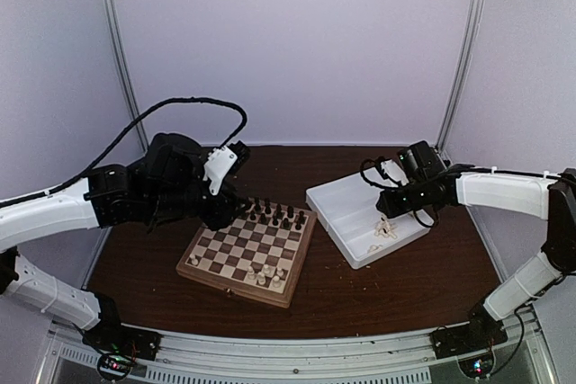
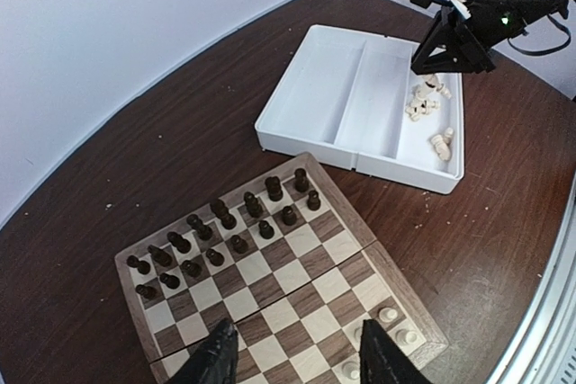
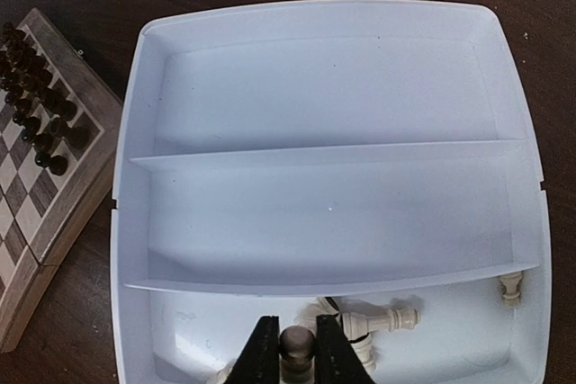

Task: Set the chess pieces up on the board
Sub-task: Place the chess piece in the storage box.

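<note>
The board [image 1: 230, 285] lies mid-table, its frame [image 2: 356, 215] also in the left wrist view. Several cream chess pieces [image 1: 265, 272] stand in its near rows [image 2: 389, 316]. More cream pieces lie loose in the tray's near compartment [image 2: 425, 102] [image 3: 389, 319]. My right gripper [image 3: 297, 325] [image 1: 389, 220] is down in that compartment, shut on a round-headed pawn [image 3: 297, 344] that looks grey in shadow. My left gripper [image 2: 297, 330] hovers open over the board's near half, nothing between its fingers.
Dark pieces [image 2: 225, 231] [image 1: 274, 213] fill the board's two far rows. The white three-compartment tray [image 1: 346, 200] [image 3: 324, 87] sits right of the board, and its two far compartments hold nothing. The board's corner [image 3: 67, 188] shows left of the tray.
</note>
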